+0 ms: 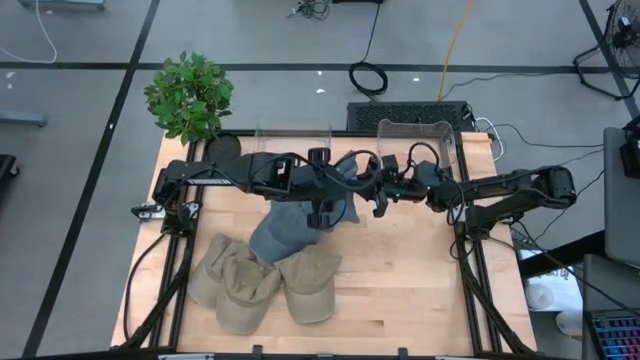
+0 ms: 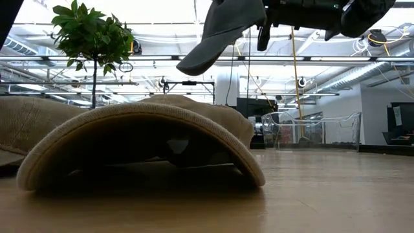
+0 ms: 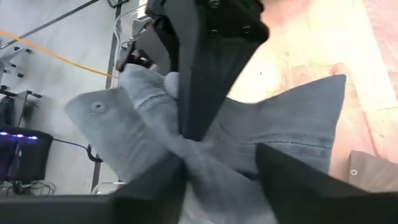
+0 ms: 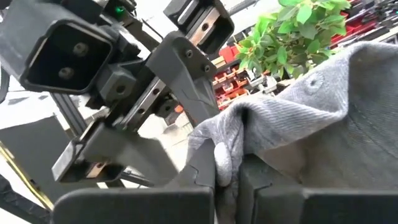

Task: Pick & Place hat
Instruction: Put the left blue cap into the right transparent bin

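Note:
A grey hat (image 1: 285,232) hangs in the air above the table's middle, between my two arms; the low view shows it high up (image 2: 223,29) with its brim pointing down. My right gripper (image 4: 227,171), reaching in from the table's right, is shut on bunched grey cloth. My left gripper (image 3: 221,162), reaching in from the left, is open, its fingers standing apart on either side of the same bunch. Three tan hats (image 1: 250,285) lie side by side on the table near its front left. My left gripper has grey cloth (image 3: 211,168) lying between its parted fingers; I cannot tell whether they touch it. My right gripper pinches a bunched fold of the hat's crown (image 4: 227,134) between its two fingers, coming nearly level from the table's right. The hat hangs below the fingers, clear of the table, brim (image 2: 194,65) lowest.
A potted plant (image 1: 188,95) stands at the far left corner. Two clear bins (image 1: 415,135) (image 1: 295,140) sit along the far edge. The nearest tan hat (image 2: 142,129) fills the low view's foreground. Bare wood (image 1: 420,280) lies at the near right.

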